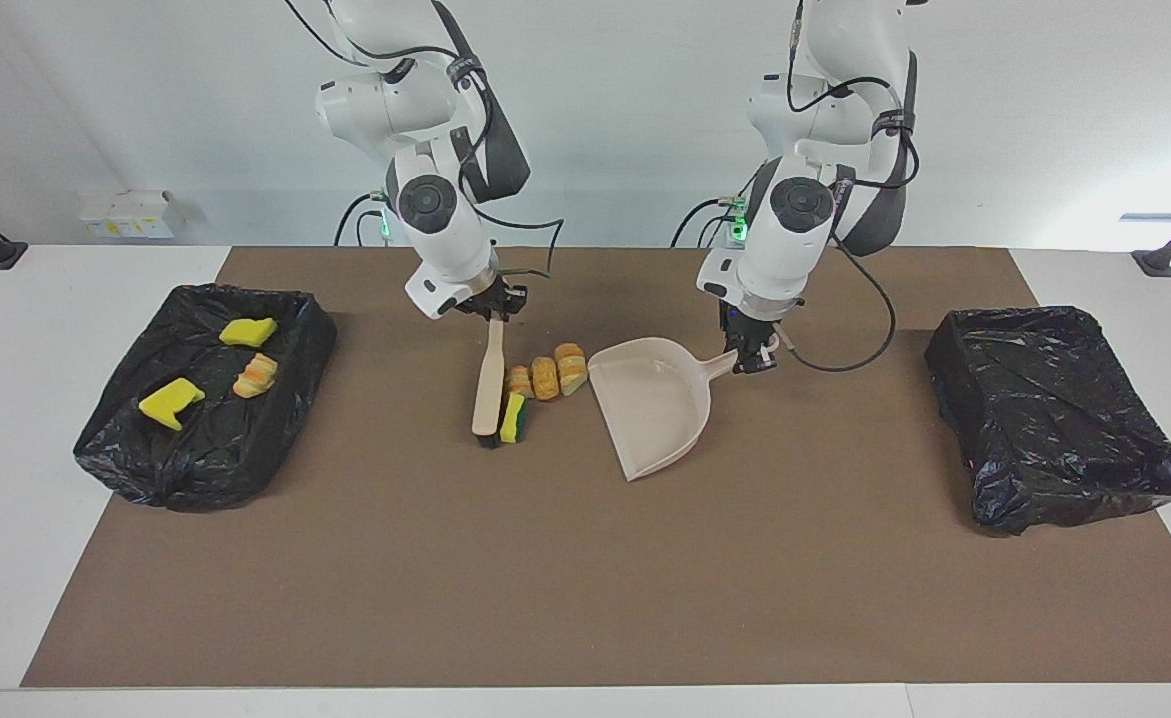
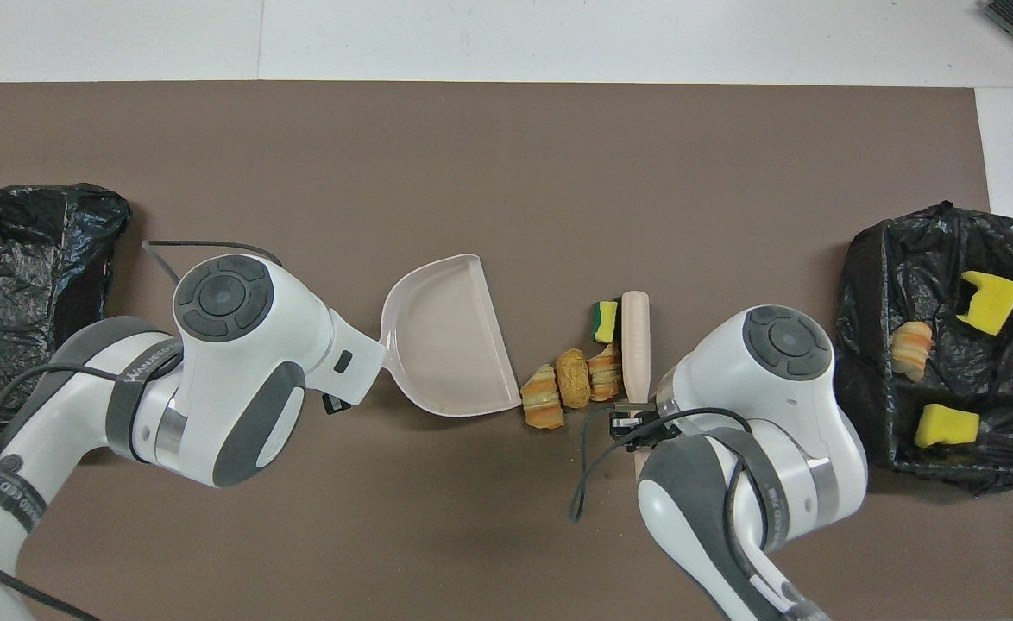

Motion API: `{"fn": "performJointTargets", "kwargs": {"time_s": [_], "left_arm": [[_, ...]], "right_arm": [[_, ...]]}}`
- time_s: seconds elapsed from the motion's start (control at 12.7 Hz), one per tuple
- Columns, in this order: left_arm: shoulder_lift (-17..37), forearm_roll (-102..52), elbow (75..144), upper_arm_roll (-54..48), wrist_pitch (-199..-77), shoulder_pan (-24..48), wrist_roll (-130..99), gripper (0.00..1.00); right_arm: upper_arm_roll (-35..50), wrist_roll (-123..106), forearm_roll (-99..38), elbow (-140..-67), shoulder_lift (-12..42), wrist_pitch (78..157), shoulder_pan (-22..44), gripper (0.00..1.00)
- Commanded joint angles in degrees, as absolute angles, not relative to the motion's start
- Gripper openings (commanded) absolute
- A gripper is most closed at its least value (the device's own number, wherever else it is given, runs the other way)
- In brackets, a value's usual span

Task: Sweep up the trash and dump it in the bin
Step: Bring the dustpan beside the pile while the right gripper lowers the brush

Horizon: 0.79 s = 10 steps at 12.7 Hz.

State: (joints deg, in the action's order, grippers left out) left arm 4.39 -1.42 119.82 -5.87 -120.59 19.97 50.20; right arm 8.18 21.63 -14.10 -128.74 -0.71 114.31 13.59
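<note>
Your right gripper [image 1: 487, 307] pinches the brush [image 1: 489, 384]; left gripper [image 1: 751, 357] pinches the dustpan [image 1: 651, 406] handle. Four trash chunks [image 1: 544, 379] lie on the desk [image 1: 585, 558] between brush and dustpan. Three more sit in the bin [image 1: 127, 439] at the right arm's end.

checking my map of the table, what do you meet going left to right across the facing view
bin with trash → brush → sponge → three bread lumps → dustpan → empty bin

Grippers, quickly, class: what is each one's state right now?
Left gripper: shut on the dustpan handle.
Right gripper: shut on the brush handle.
</note>
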Motion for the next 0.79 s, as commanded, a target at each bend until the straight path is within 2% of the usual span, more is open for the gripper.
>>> {"fn": "performJointTargets", "kwargs": {"time_s": [0.0, 0.31, 0.55, 0.71], "left_arm": [[2.5, -2.3, 122.2, -5.2, -122.3, 21.0, 49.4, 0.0], [2.5, -2.3, 122.2, -5.2, -122.4, 21.4, 49.4, 0.0], [2.5, -2.3, 122.2, -5.2, -122.4, 21.4, 49.4, 0.0], [2.5, -2.3, 122.2, -5.2, -122.5, 21.4, 49.4, 0.0]], "right_arm": [[8.5, 24.3, -16.2, -128.2, -0.9, 112.9, 13.7, 0.0], [8.6, 26.6, -17.9, -128.5, -1.1, 114.0, 15.3, 0.0], [8.6, 30.5, -20.4, -127.9, -0.4, 118.4, 17.8, 0.0], [8.7, 29.9, -20.5, -124.9, 1.1, 117.8, 18.1, 0.0]]}}
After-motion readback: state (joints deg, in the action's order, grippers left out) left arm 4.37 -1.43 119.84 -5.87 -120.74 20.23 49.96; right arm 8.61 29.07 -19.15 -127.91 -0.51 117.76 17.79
